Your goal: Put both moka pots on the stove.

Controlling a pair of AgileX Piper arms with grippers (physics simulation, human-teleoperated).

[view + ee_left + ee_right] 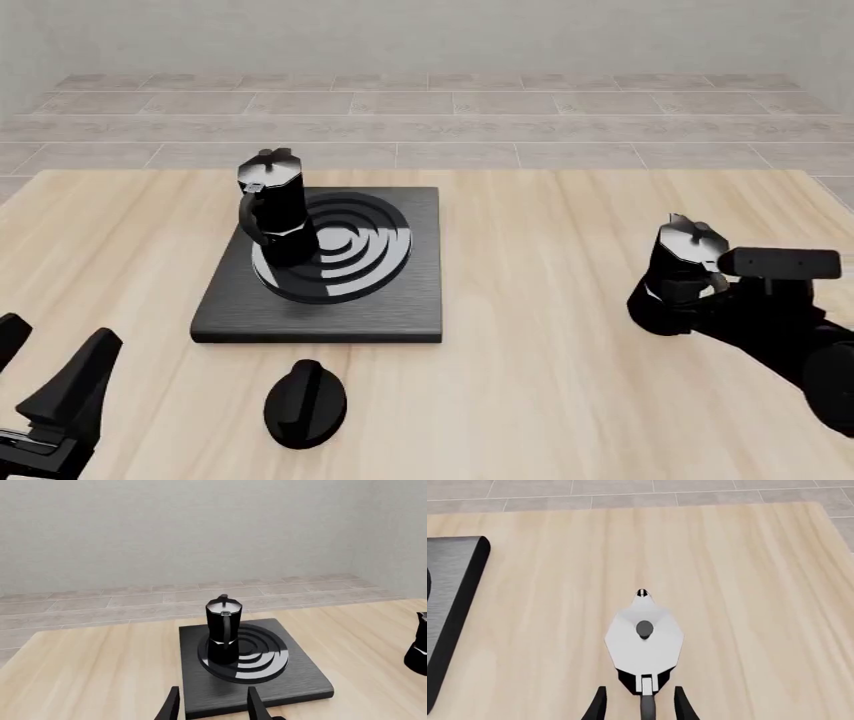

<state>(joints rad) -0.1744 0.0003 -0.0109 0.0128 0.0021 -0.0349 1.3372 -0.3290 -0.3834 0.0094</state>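
One moka pot (271, 207) stands upright on the stove (400, 300), at the left edge of the ringed burner, well apart from the left gripper (47, 385), whose jaws are spread and empty. The second moka pot (644, 642) stands on the table (561, 400), off to the stove's right — its handle lies between the parted fingers of the right gripper (639, 707), with gaps on both sides. Both pots are faceted black with silvery lids; the table is pale wood grain. A black teardrop knob (306, 402) lies before the stove. No writing is visible.
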